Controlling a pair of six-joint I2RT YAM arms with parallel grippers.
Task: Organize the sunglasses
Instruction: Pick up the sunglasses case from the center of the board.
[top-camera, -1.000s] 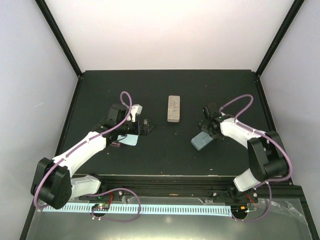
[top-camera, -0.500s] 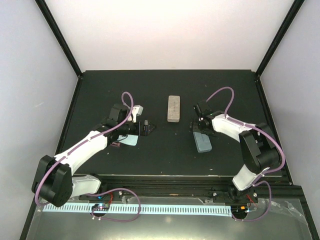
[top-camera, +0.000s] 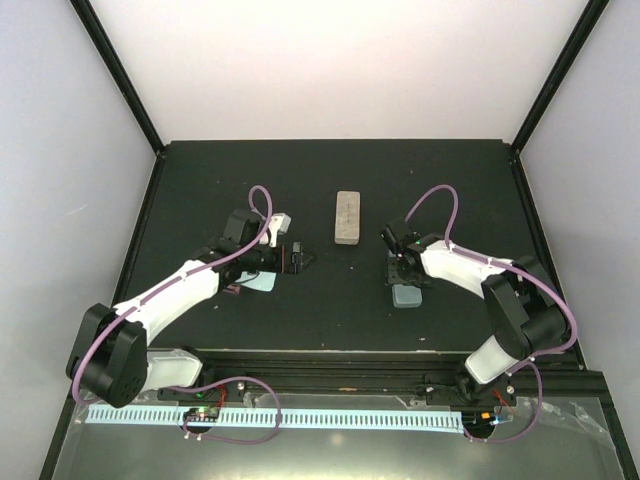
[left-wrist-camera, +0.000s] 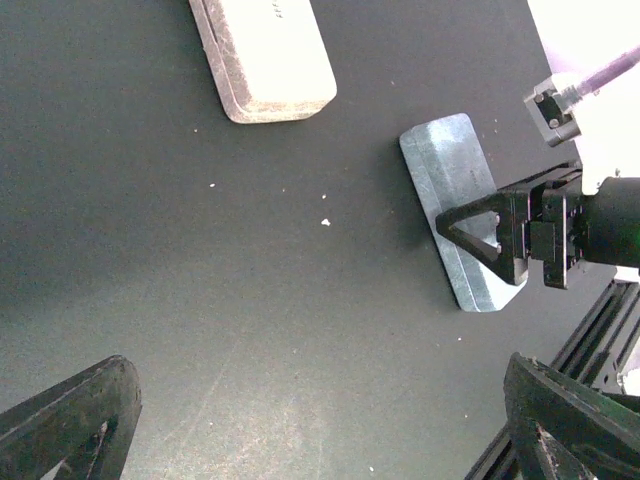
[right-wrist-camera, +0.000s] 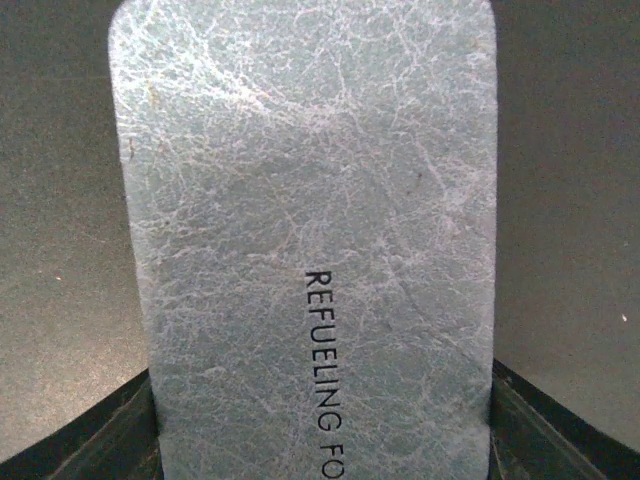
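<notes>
Left gripper (left-wrist-camera: 318, 392) gapes wide, its fingers cut off at the frame's bottom corners; right gripper (right-wrist-camera: 320, 372) straddles the blue-grey case (right-wrist-camera: 310, 200), at 5 o'clock of the beige case (top-camera: 346, 217); whether it squeezes, I cannot tell; reddish-pink sunglasses (top-camera: 232, 290) peek out at 9 o'clock of the light blue cloth (top-camera: 262, 283), half-hidden by the left arm.

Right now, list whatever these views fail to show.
Print on the blue-grey case: right wrist view, bottom edge cuts it after "REFUELING FO".
Right gripper contact with the case: same view, fingertips cut off at the bottom edge.
Reddish-pink sunglasses: top view, too small beside the left arm.
</notes>
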